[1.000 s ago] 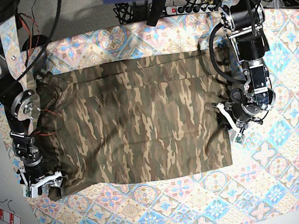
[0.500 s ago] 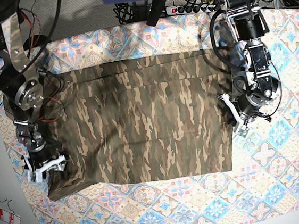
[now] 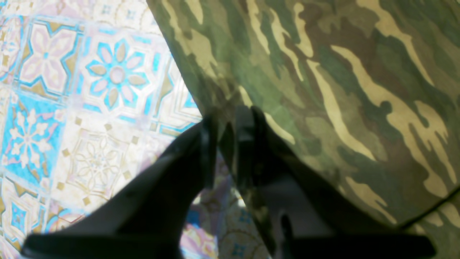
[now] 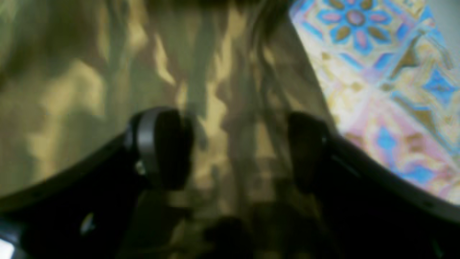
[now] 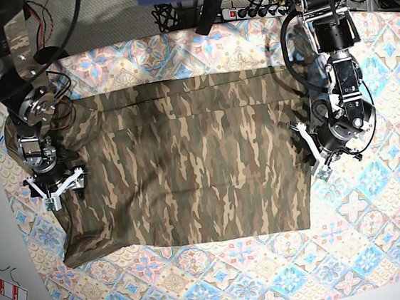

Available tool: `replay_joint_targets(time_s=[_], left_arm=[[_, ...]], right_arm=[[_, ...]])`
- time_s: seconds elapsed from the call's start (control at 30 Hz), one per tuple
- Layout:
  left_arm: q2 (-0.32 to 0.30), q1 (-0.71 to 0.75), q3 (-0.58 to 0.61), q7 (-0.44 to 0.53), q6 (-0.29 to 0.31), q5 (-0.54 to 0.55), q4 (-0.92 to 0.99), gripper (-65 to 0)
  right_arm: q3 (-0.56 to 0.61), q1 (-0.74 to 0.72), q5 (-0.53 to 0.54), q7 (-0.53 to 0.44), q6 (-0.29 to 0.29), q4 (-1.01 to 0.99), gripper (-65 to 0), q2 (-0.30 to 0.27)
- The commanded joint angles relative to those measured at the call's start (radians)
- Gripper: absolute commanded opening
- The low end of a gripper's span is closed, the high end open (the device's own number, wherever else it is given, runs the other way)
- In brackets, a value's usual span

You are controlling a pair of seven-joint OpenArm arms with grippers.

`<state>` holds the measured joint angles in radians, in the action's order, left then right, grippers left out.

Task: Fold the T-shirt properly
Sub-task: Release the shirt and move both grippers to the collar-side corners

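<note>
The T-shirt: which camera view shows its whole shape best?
The base view: the T-shirt lies spread out there, most edges visible on the patterned cloth. The left wrist view shows only one edge, lying flat under the left hand. The right wrist view is blurred fabric between the open fingers of the right hand.

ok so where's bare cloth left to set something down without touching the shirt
A wide bare strip of the tile-patterned cloth lies below the T-shirt, and another to its right beyond the left gripper. A thinner strip runs above. Crowded: the shirt's left edge by the right gripper.
</note>
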<state>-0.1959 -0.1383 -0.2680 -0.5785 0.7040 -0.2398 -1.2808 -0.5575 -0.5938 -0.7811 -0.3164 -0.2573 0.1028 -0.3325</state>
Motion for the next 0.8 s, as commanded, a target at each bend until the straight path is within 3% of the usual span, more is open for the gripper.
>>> replay_joint_targets(time_s=[0.0, 0.13, 0.23, 0.47, 0.63, 0.77], left_arm=[[-0.007, -0.021, -0.003, 0.021, -0.006, 0.010, -0.020, -56.9], [-0.007, -0.021, -0.003, 0.022, -0.006, 0.010, -0.020, -56.9], [-0.007, -0.021, -0.003, 0.022, -0.006, 0.010, -0.020, -56.9], [-0.007, -0.021, -0.003, 0.022, -0.006, 0.010, -0.020, -56.9], [-0.007, -0.021, -0.003, 0.022, -0.006, 0.010, -0.020, -56.9], [-0.007, -0.025, -0.003, 0.022, -0.006, 0.013, -0.021, -56.9]], right_arm=[[-0.002, -0.033, -0.039, -0.023, 0.033, 0.015, -19.0, -0.021], [-0.008, -0.033, -0.209, -0.022, 0.108, 0.015, -19.3, -0.021], [-0.006, -0.033, -0.248, -0.022, 0.141, 0.015, -21.9, -0.021], [-0.008, -0.035, -0.281, 0.062, 0.151, 0.019, -51.0, -0.021], [-0.008, -0.035, -0.281, 0.062, 0.151, 0.022, -53.6, -0.021], [-0.009, -0.035, -0.281, 0.062, 0.152, 0.051, -62.1, -0.021]])
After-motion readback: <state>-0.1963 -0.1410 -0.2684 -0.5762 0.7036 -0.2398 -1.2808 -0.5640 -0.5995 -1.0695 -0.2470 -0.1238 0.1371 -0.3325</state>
